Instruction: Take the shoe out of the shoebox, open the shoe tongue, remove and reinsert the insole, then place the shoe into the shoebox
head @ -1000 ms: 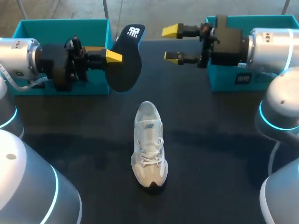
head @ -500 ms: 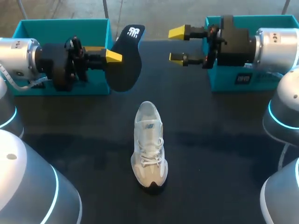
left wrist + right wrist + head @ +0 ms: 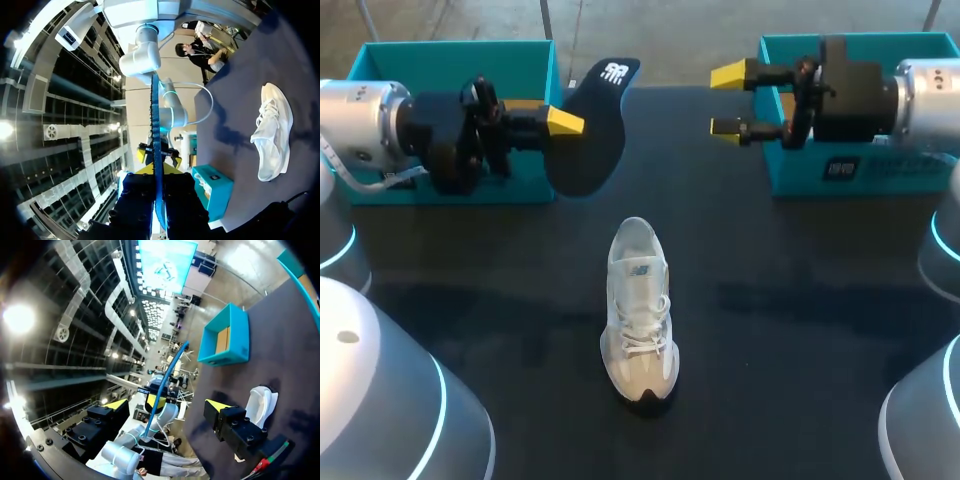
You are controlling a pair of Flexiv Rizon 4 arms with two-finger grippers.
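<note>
Likely light and floppy, the insole (image 3: 592,140) suits its edge pinch in the left gripper (image 3: 563,122). The right gripper (image 3: 728,100) gapes empty.

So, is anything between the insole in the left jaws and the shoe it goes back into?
Nothing visible. Only table surface lies between the insole and the shoe; the right jaws stand open off by the right-hand box.
</note>
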